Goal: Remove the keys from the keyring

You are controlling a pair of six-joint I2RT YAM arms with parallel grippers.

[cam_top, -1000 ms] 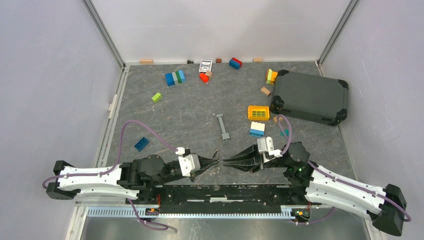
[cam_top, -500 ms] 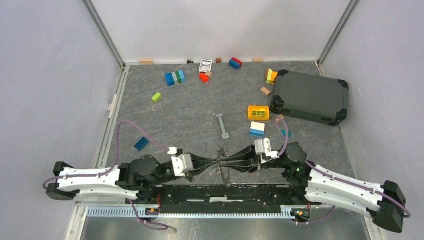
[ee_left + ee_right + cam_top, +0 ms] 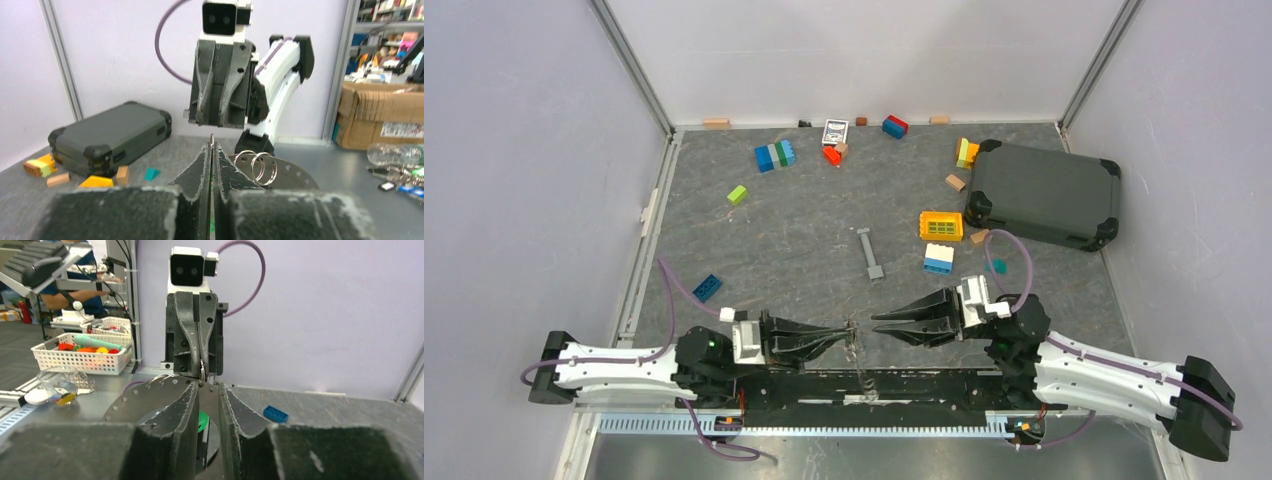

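Mid-job: our L gripper point(image 3: 844, 333) pinches keyring point(image 3: 212, 142), keys point(image 3: 202, 421) dangling; R gripper point(image 3: 876, 323) gapes empty. Nxt, we reckon: R grabs keyring, L lets go.

Left hand point(image 3: 848, 329) pinched closed; right hand point(image 3: 876, 323) parted, facing it.

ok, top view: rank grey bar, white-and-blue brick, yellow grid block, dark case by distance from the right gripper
From the right gripper:
1. grey metal bar, almost straight ahead of the fingertips.
2. white-and-blue brick, ahead and to the right.
3. yellow grid block, just beyond that brick.
4. dark case, farther back, right side.
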